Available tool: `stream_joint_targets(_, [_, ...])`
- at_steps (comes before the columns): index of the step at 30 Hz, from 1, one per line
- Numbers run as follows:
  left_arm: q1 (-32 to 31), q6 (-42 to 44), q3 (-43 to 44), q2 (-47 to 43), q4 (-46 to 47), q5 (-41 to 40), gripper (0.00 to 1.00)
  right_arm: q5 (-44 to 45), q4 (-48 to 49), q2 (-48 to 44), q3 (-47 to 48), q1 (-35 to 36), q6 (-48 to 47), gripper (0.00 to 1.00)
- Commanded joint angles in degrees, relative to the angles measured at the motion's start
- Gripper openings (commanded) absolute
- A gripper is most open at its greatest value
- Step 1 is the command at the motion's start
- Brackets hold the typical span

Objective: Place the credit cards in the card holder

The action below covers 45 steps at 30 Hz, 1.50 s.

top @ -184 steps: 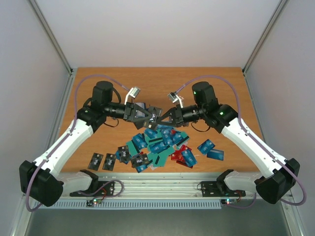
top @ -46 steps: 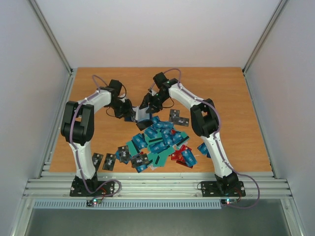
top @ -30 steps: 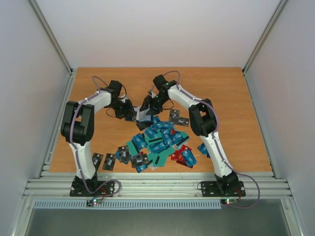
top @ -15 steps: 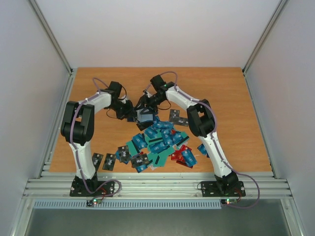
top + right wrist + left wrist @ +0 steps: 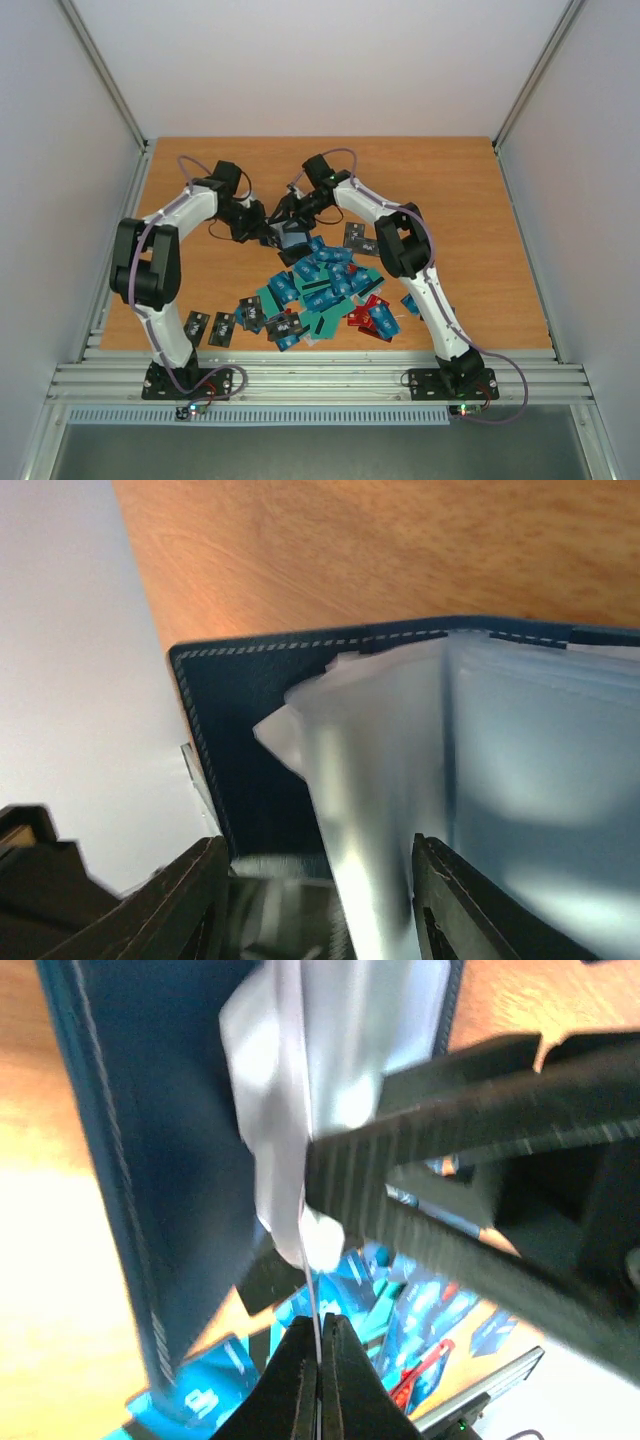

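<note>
Wooden table (image 5: 450, 200): left tool's (image 5: 320, 1338) clamped on one thin clear sleeve (image 5: 285, 1160) of the dark navy folding card holder (image 5: 240, 740), right tool (image 5: 318, 880) half-open around it, grip unclear. Pulling could rip it.

Worktop (image 5: 480, 200) lies bare at upper right and far left; credit cards (image 5: 320, 285), left arm (image 5: 185, 208) and right arm (image 5: 372, 203) crowd the centre.

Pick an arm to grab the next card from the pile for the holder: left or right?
Right. The right gripper stands open, apparently gripping nothing, with the credit cards just nearer. The left gripper is shut on a clear sleeve of the card holder, holding it up; letting go would probably drop it.
</note>
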Motion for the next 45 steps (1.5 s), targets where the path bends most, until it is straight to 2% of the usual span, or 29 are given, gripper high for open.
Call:
stream_joint_targets(1, [0.4, -0.1, 0.3, -6.2, -4.5, 1.1, 0.0, -0.7, 1.9, 1.5, 2.4, 0.5, 1.3, 0.51])
stream_joint_targets(9, [2.3, 4.0, 1.0, -12.8, -9.7, -2.9, 0.0, -3.7, 7.1, 2.0, 2.3, 0.5, 5.1, 0.51])
stream_joint_targets(14, [5.7, 6.1, -0.6, -14.4, -8.3, -2.1, 0.0, -6.4, 11.6, 2.4, 2.0, 0.6, 8.0, 0.52])
stream_joint_targets(20, [7.8, 8.7, -0.8, -15.8, -7.5, -2.0, 0.0, -7.4, 12.6, 3.5, 3.0, 1.5, 9.5, 0.52])
stream_joint_targets(24, [7.8, 9.4, -2.5, -16.2, -3.5, 1.5, 0.0, -7.1, 16.6, 4.9, 4.5, 1.8, 14.5, 0.52])
stream_joint_targets(31, [7.8, 7.3, -6.3, -14.8, 5.7, 6.5, 0.0, -5.0, 12.9, 10.1, 11.0, 2.4, 15.7, 0.51])
stream_joint_targets(37, [7.8, 7.6, -9.9, -10.5, 13.6, 9.8, 0.0, -0.9, 7.5, 10.1, 11.7, 1.8, 13.5, 0.51])
stream_joint_targets(42, [7.8, 6.6, -12.2, -5.5, 20.4, 12.9, 0.0, -1.4, 6.8, 9.6, 11.8, 1.0, 13.7, 0.51])
stream_joint_targets(45, [7.8, 7.4, -12.0, -2.7, 21.0, 12.9, 0.0, -1.9, 7.0, 9.3, 11.8, 0.6, 14.5, 0.51])
